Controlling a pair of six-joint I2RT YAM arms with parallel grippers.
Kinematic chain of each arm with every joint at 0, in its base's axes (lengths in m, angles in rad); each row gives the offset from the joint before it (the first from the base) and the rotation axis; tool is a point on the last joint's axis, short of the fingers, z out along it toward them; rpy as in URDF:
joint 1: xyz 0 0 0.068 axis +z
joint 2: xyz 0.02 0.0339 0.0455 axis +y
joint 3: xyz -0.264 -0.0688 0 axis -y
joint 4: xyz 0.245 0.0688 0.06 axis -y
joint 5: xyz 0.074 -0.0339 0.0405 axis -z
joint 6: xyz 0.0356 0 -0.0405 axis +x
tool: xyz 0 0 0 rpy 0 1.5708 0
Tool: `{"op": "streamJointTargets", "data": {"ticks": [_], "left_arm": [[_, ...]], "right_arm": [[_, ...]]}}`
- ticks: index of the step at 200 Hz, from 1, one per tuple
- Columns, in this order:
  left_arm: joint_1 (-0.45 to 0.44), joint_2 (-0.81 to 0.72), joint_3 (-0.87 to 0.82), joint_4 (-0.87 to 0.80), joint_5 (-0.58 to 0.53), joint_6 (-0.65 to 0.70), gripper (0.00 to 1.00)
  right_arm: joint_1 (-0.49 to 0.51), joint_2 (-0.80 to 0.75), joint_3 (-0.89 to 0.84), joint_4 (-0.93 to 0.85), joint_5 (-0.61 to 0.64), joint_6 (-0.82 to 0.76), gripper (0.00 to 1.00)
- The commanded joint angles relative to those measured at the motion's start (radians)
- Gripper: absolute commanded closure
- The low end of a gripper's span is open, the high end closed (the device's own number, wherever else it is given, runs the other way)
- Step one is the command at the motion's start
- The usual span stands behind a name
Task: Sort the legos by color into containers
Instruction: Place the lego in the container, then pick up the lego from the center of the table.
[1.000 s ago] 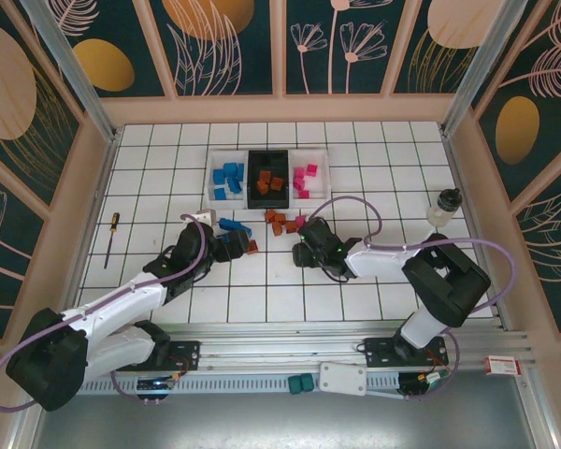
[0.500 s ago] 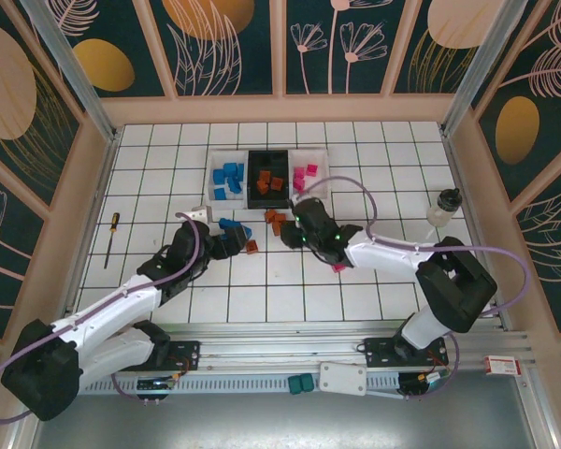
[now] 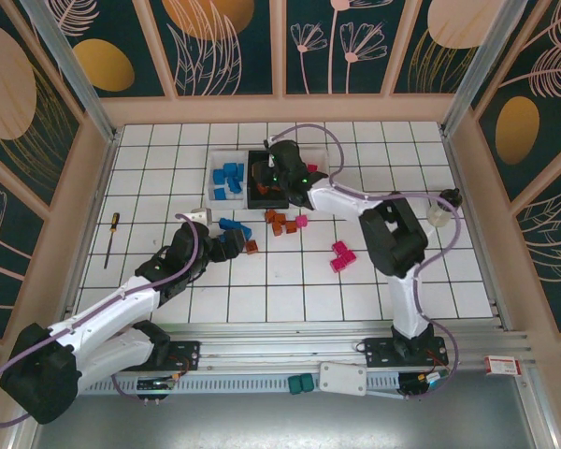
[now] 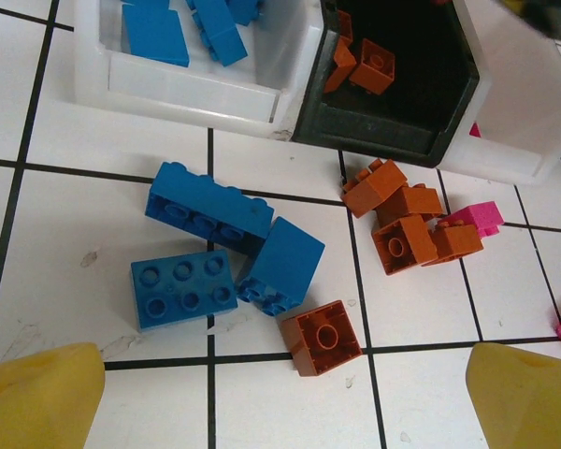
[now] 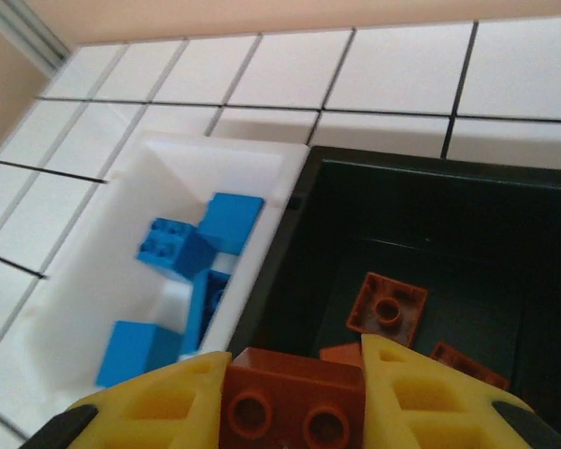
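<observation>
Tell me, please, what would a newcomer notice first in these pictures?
The right gripper stands out: shut on an orange-brown brick, it hangs over the black bin, beside the white bin holding blue bricks. Nearer the arms' bases, the open left gripper hovers over a loose pile of blue and orange-brown bricks on the white tiles.

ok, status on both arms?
Right end effector shut on orange-brown plastic brick, over black rectangular bin. Left end effector open above loose blue plastic bricks. Nothing blocking.
</observation>
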Motion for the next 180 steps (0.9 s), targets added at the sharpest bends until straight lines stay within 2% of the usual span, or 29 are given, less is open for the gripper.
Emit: {"op": "streamJointTargets", "data": {"ticks": [1,20,38,61,80,97,110,154,180], "left_arm": [[0.001,-0.017,-0.002,-0.024,0.010,0.010,0.01],[0.000,-0.015,-0.003,-0.026,0.032,0.023,0.02],[0.001,-0.006,0.001,-0.031,0.048,0.029,0.04],[-0.038,0.029,0.020,-0.039,0.034,0.031,0.11],[-0.112,0.092,0.037,-0.021,-0.007,0.014,0.15],[-0.144,0.156,0.034,0.031,-0.006,-0.020,0.21],[-0.155,0.202,0.029,0.071,-0.013,-0.041,0.25],[-0.166,0.373,0.069,0.174,-0.033,-0.040,0.24],[-0.165,0.475,0.123,0.203,-0.036,-0.040,0.31]], "right_arm": [[-0.017,0.053,0.115,-0.061,0.012,-0.009,0.62],[-0.022,0.067,0.156,-0.068,0.002,-0.007,0.43],[-0.022,0.038,0.152,-0.061,0.005,-0.009,0.35],[-0.020,-0.051,0.061,-0.017,0.002,-0.002,0.33],[-0.020,-0.152,-0.073,0.048,-0.007,0.014,0.33],[-0.022,-0.231,-0.197,0.094,-0.011,0.029,0.33],[-0.021,-0.283,-0.271,0.119,-0.011,0.038,0.33],[-0.021,-0.421,-0.445,0.155,0.003,0.048,0.32],[-0.025,-0.473,-0.495,0.158,0.008,0.046,0.32]]}}
